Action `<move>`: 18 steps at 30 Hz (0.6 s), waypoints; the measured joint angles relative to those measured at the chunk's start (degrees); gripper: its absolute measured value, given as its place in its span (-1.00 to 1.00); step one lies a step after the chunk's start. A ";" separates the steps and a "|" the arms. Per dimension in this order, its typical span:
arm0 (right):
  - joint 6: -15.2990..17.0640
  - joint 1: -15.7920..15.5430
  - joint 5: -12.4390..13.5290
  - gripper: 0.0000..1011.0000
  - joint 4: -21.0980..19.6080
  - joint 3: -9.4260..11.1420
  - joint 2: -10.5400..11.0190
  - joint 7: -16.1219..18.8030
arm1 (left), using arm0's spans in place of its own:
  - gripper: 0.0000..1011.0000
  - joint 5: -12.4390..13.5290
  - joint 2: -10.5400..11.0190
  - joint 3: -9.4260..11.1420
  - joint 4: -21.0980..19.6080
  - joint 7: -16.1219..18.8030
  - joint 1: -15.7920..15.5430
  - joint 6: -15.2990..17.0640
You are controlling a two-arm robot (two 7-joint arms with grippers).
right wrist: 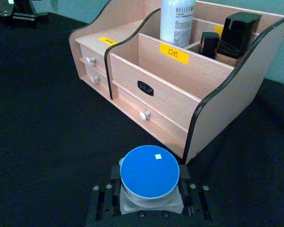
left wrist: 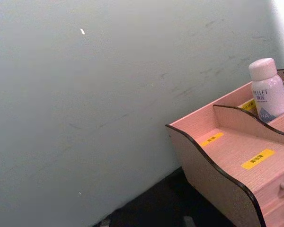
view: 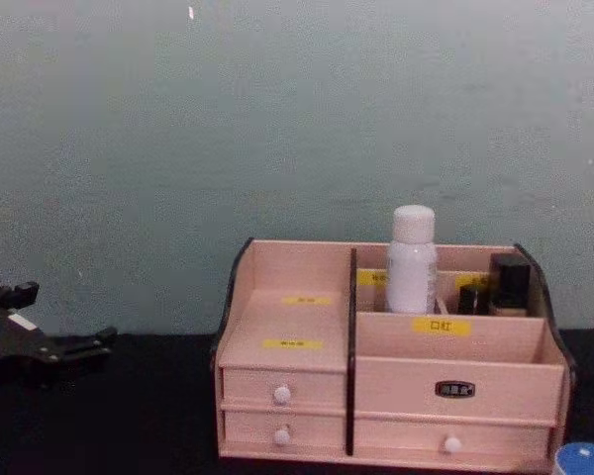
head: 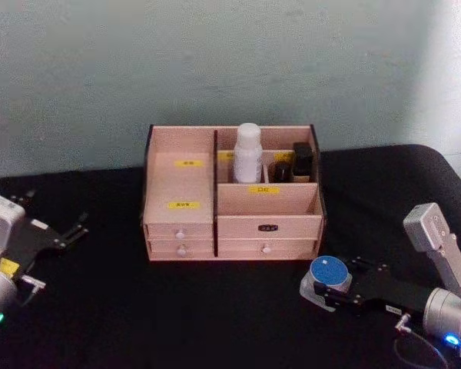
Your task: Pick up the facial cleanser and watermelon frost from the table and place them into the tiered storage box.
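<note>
The facial cleanser, a tall white bottle, stands upright in a back compartment of the tiered storage box, as the chest view and left wrist view also show. My right gripper is shut on the watermelon frost, a squat jar with a blue lid. It holds the jar low near the table, just in front of the box's right front corner. In the right wrist view the jar sits between the black fingers. My left gripper rests open at the far left.
Small black bottles stand in the compartment beside the cleanser. The box has one flat open shelf on its left half and white-knobbed drawers below. Black cloth covers the table; a pale wall rises close behind.
</note>
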 joint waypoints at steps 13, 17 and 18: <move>-0.01 0.00 0.00 0.40 0.00 -0.01 0.00 0.02 | 0.98 0.00 0.00 0.00 0.00 0.00 0.00 0.00; -0.01 0.00 0.00 0.40 0.00 0.00 0.00 0.02 | 0.98 0.00 0.00 0.00 0.00 0.00 -0.01 0.00; -0.01 0.00 0.00 0.40 0.01 -0.01 0.00 0.02 | 0.98 0.00 0.00 0.00 0.00 0.00 0.00 0.00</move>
